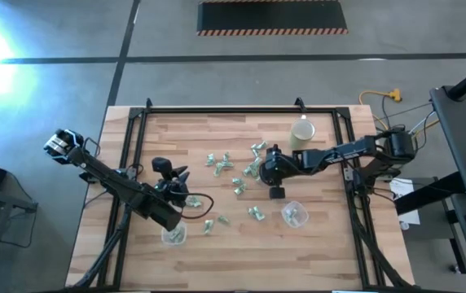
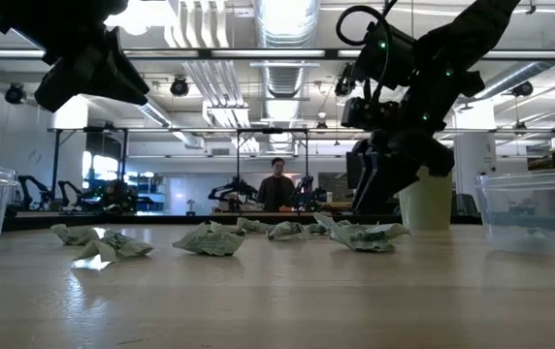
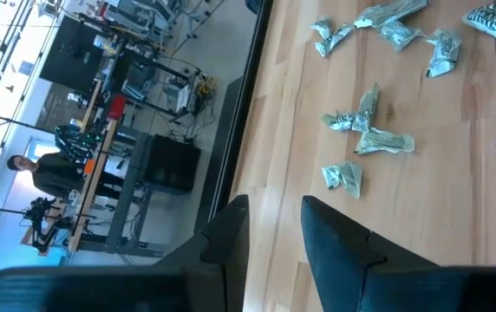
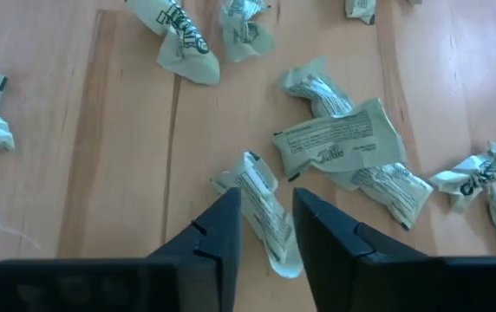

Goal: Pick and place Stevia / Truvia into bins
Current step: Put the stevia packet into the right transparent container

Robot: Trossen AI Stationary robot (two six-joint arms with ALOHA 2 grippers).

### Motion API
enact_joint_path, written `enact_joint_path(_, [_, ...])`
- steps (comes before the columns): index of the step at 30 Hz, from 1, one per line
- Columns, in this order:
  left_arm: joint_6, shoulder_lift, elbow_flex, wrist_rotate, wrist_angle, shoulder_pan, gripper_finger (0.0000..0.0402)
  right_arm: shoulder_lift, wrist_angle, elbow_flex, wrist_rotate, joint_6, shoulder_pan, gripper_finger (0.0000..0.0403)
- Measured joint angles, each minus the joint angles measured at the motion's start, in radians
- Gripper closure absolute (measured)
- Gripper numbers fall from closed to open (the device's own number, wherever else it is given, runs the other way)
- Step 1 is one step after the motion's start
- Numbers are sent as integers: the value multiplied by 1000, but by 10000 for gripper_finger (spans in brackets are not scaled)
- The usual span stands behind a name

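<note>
Pale green-and-white sachets (image 1: 237, 181) lie scattered over the wooden table (image 1: 241, 252), most of them around the right gripper (image 4: 265, 227), which is low over the middle of the heap. One crumpled sachet (image 4: 261, 212) sits between its narrowly parted fingers (image 4: 218, 234), the pads close on either side; I cannot tell whether they are pinching it. A flat, larger sachet (image 4: 339, 143) lies just beyond the fingertips. One clear bin (image 1: 295, 214) stands near this gripper. The left gripper (image 3: 274, 234) hangs above bare wood, fingers slightly apart and empty, a few sachets ahead of it and the other bin (image 1: 173, 235) close by.
</note>
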Motion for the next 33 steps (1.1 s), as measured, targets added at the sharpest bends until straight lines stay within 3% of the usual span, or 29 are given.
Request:
enact_joint_path(6, [0, 0, 0, 0, 2, 0, 311, 3, 3, 0, -2, 1, -2, 262])
enact_joint_path(12, [0, 0, 0, 0, 2, 0, 311, 44, 20, 0, -3, 33, -15, 259])
enact_joint_path(24, [0, 0, 0, 0, 4, 0, 311, 104, 34, 2, -5, 46, -17, 279])
enact_joint_path(33, [0, 0, 0, 1, 4, 0, 311, 100, 32, 2, -4, 36, -16, 336])
